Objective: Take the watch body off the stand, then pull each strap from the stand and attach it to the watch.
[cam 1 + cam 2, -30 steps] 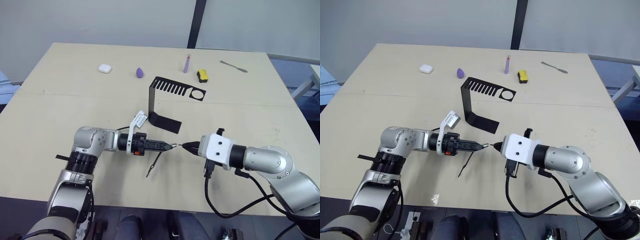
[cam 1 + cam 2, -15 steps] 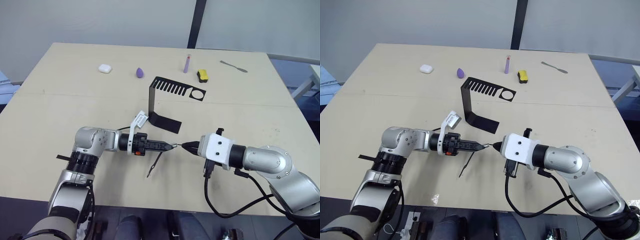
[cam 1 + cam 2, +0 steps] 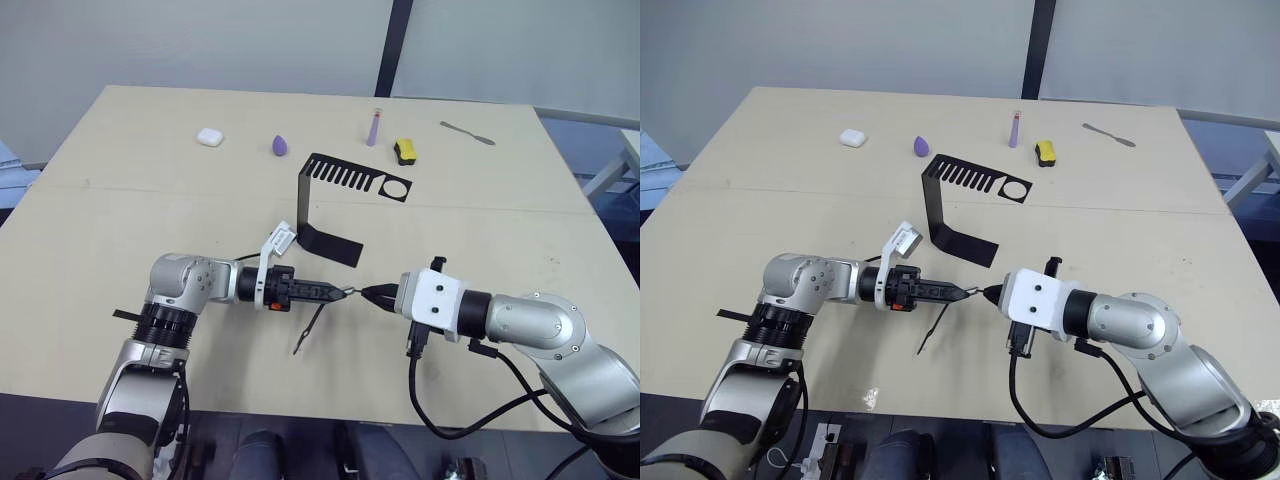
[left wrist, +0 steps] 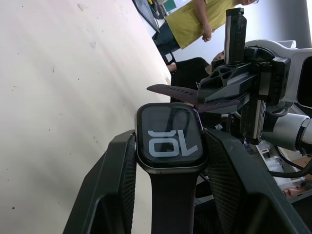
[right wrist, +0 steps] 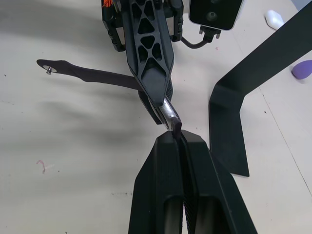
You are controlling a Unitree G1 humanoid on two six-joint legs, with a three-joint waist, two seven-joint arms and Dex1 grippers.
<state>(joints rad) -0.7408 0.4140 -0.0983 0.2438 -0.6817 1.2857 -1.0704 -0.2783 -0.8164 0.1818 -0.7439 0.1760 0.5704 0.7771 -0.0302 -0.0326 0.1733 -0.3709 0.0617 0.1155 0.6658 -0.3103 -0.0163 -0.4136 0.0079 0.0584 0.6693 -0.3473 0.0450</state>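
Head views — the left gripper (image 3: pixel 340 293) and right gripper (image 3: pixel 372 293) are meeting tip to tip above the bench (image 3: pixel 120 200), just in front of the stand (image 3: pixel 335 205); one strap (image 3: pixel 309 330) is dangling below them.

Left wrist view — the left gripper is clamping the watch body (image 4: pixel 169 138), that strap already joined.

Right wrist view — the right gripper is pinching the second strap (image 5: pixel 176 127), apparently touching the watch body's edge.
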